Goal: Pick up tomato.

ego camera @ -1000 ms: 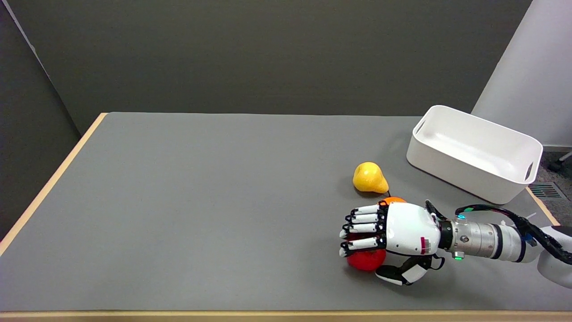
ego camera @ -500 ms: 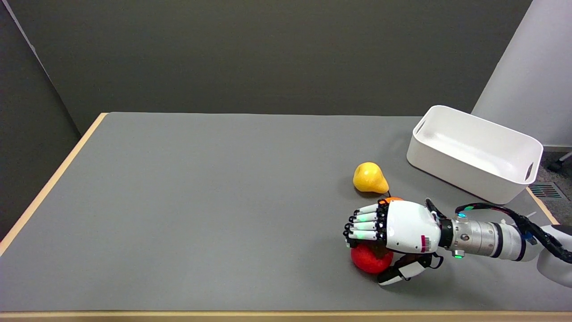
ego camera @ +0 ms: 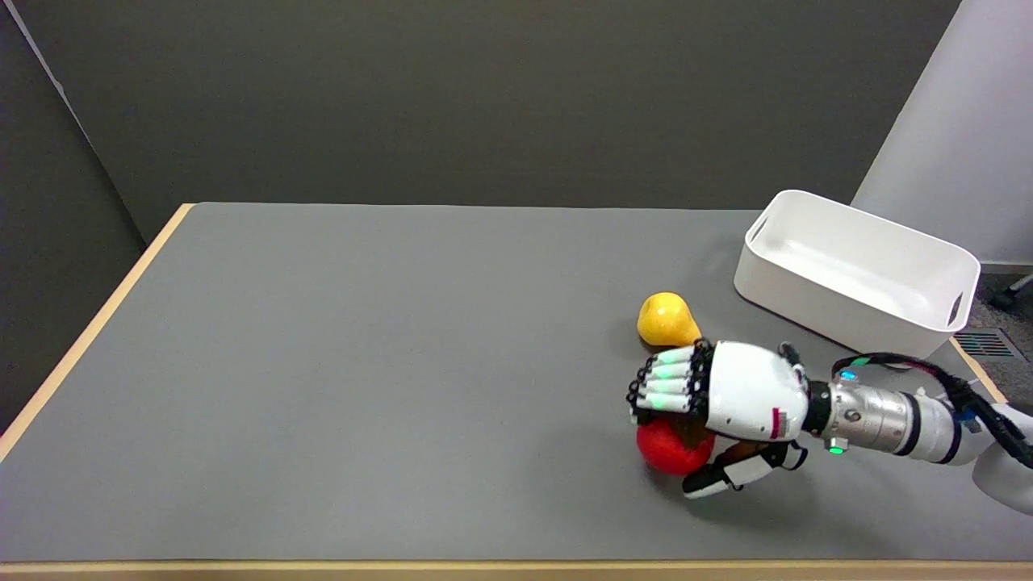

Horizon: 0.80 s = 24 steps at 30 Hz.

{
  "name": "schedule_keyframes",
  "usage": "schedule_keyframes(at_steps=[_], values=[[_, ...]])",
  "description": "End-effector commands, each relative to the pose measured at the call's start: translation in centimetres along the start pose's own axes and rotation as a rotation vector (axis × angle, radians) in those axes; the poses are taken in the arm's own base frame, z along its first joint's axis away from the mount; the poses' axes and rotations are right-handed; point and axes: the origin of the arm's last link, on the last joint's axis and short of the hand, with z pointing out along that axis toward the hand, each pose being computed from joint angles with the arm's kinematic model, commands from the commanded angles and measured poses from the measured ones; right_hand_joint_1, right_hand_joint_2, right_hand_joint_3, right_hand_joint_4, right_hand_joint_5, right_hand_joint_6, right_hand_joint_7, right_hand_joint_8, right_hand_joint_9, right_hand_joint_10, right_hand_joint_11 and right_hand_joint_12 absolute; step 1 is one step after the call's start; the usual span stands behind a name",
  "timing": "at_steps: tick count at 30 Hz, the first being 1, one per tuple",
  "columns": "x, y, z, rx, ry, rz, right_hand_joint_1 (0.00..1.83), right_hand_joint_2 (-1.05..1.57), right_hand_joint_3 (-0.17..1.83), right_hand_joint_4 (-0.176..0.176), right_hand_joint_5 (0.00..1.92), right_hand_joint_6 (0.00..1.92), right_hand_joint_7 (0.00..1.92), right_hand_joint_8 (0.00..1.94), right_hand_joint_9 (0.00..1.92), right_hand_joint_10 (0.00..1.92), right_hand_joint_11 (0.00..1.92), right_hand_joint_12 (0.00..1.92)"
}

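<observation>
Hand: the right hand [ego camera: 730, 399] curls over the tomato [ego camera: 671, 452], fingers [ego camera: 666, 387] bent down across its top, thumb beneath on the near side, grasping it.
Tomato: just off the table [ego camera: 363, 387], near the front edge, under the fingers.
Lift: likely straight up; the round fruit has no long axis.
Nearby: pear [ego camera: 667, 320] just behind.

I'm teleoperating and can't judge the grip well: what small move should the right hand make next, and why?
Probably a short, slow lift straight up. The right hand has its fingers curled over the tomato with the thumb beside it; a pear lies close behind, so avoid swinging sideways.
</observation>
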Motion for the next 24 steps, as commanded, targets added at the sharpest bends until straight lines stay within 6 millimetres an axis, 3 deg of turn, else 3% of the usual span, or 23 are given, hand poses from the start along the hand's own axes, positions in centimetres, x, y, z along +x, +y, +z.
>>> schedule_keyframes(at_steps=[1, 4, 8, 10, 13, 16, 24], values=[[6.1, 3.1, -5.1, -0.210, 0.296, -0.110, 1.34, 1.06, 0.34, -0.165, 0.63, 1.62, 0.88, 1.23, 0.73, 1.43, 0.71, 1.65], [7.6, 3.9, -7.3, -0.302, 0.373, -0.138, 1.34, 1.12, 0.21, -0.168, 0.61, 1.61, 0.86, 1.24, 0.73, 1.40, 0.73, 1.53], [8.9, 4.6, -10.2, -0.406, 0.476, -0.124, 1.34, 1.14, 0.18, -0.172, 0.60, 1.62, 0.85, 1.25, 0.72, 1.41, 0.73, 1.53], [9.5, 4.8, -11.5, -0.454, 0.533, -0.122, 1.34, 1.13, 0.20, -0.156, 0.61, 1.62, 0.86, 1.24, 0.73, 1.40, 0.74, 1.52], [10.4, 5.3, -13.4, -0.542, 0.612, -0.150, 1.34, 1.06, 0.33, -0.164, 0.63, 1.62, 0.88, 1.23, 0.73, 1.43, 0.71, 1.63], [11.1, 6.1, -14.9, -0.642, 0.658, -0.175, 1.34, 1.08, 0.31, -0.161, 0.63, 1.62, 0.88, 1.23, 0.73, 1.43, 0.71, 1.61], [12.3, 10.1, -16.3, -0.843, 0.722, -0.160, 1.34, 1.15, 0.17, -0.176, 0.59, 1.63, 0.85, 1.26, 0.72, 1.41, 0.70, 1.53]])
